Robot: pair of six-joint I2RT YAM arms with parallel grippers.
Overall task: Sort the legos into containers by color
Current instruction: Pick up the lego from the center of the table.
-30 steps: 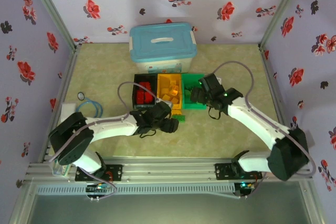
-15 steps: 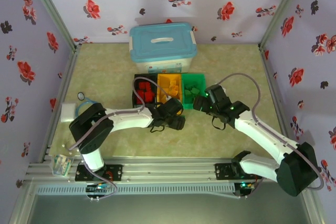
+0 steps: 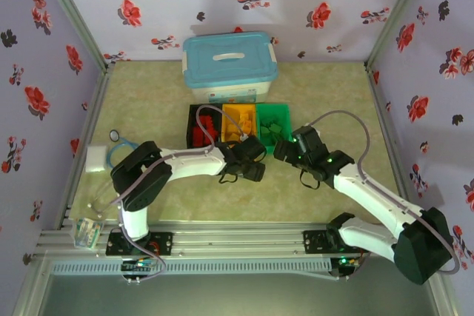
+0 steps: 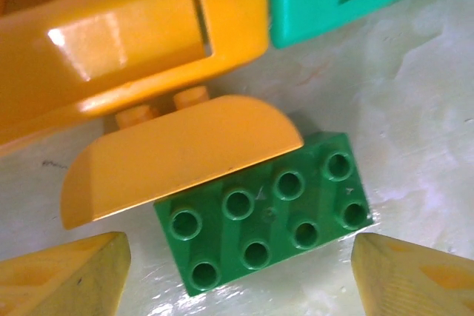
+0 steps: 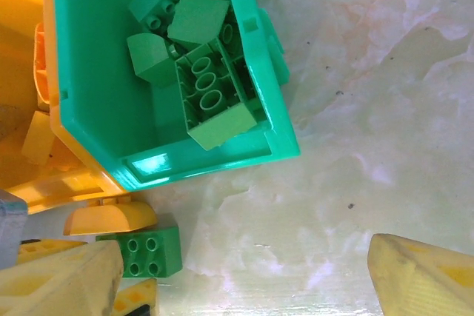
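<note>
**Both jaws wide and empty beside the bins**

Across the pale worktop (image 3: 148, 101), far back, a white box with light-blue lid (image 3: 229, 64), shut. Just in front of it, side by side in a row and touching: black bin (image 3: 190, 127), orange-yellow bin (image 4: 111, 42), green bin (image 5: 96, 94).

From the left, the left arm (image 3: 185, 162), reaching to the near end of the orange-yellow bin. Left jaws spread wide, gripping nothing. Yellow fingertips (image 4: 67, 279) low over the worktop on either side of a loose green brick (image 4: 270, 216), near it. Contact not to be told.

From the right, the right arm (image 3: 363, 190), ending by the near corner of the green bin. Right jaws equally wide and empty, fingertips (image 5: 422, 275) over bare worktop just short of that bin's near wall.

Inside the bins: red bricks (image 3: 201, 135) in the black one, orange-yellow bricks (image 3: 238, 129) in the middle one. Green bricks (image 5: 200, 57) heaped in the green one, some studs up, some tilted with sloped faces showing.

Outside, on the worktop: the green brick, lying flat, eight studs up in two rows of four. Over its far long edge, an orange-yellow curved brick (image 4: 178, 157), smooth rounded side showing, studs pointing at the orange-yellow bin's near wall just beside it.
</note>
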